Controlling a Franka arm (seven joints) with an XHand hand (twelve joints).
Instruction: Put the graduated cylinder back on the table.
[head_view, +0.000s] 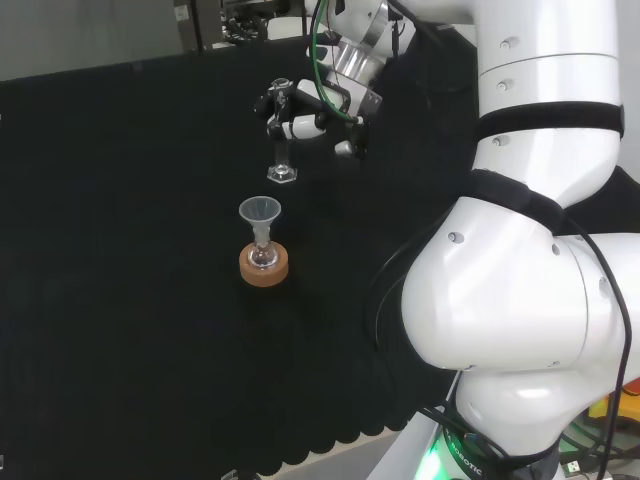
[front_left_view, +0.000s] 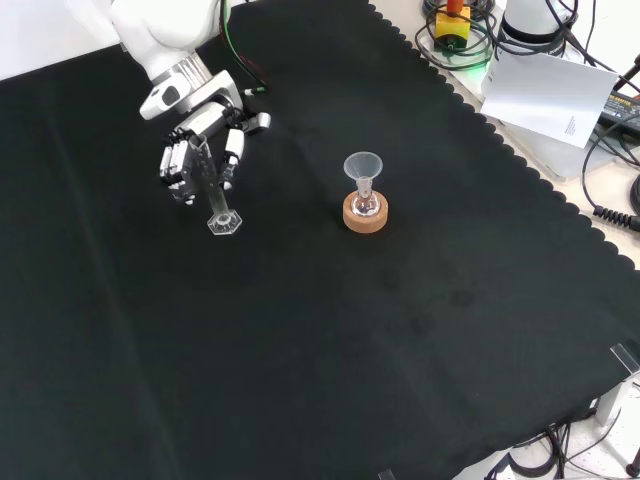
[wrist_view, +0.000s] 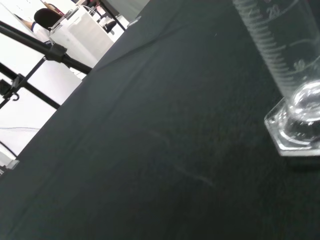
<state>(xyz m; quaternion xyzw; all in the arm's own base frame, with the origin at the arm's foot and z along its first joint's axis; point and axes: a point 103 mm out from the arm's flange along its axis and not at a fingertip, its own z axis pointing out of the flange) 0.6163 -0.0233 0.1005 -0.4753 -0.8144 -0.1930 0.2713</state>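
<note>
**Graduated cylinder being held upright at the counter's cloth**

On the near part of the counter (front_left_view: 420, 350), as the front view shows it, bare black cloth is being presented, its scalloped edge running along the right side. Farther in, a cork ring (front_left_view: 364, 215) is being seen on the cloth, and a small clear flask (front_left_view: 365, 203) is being carried in it, with a clear funnel (front_left_view: 363, 166) seated in the flask's neck. To the left of that stand, well apart from it, the graduated cylinder (front_left_view: 218, 195) is being held by the robot hand (front_left_view: 200, 155), whose fingers are being curled round the upper part of the tube. The cylinder is being kept roughly upright, slightly tilted, with its hexagonal foot at or just above the cloth; whether the foot is touching cannot be told.

Seen from the head view, the cork ring (head_view: 264, 265), flask (head_view: 263, 255) and funnel (head_view: 260, 212) are being shown nearer, the graduated cylinder (head_view: 282, 160) beyond them, and the robot hand (head_view: 300, 110) is being reached in from the right over the cylinder's top.

Close by in the wrist view, the cylinder's marked tube and clear foot (wrist_view: 295, 115) are being shown against the black cloth. Beyond the counter's right edge in the front view, a sheet of white paper (front_left_view: 550, 95) and cables are being seen.
</note>
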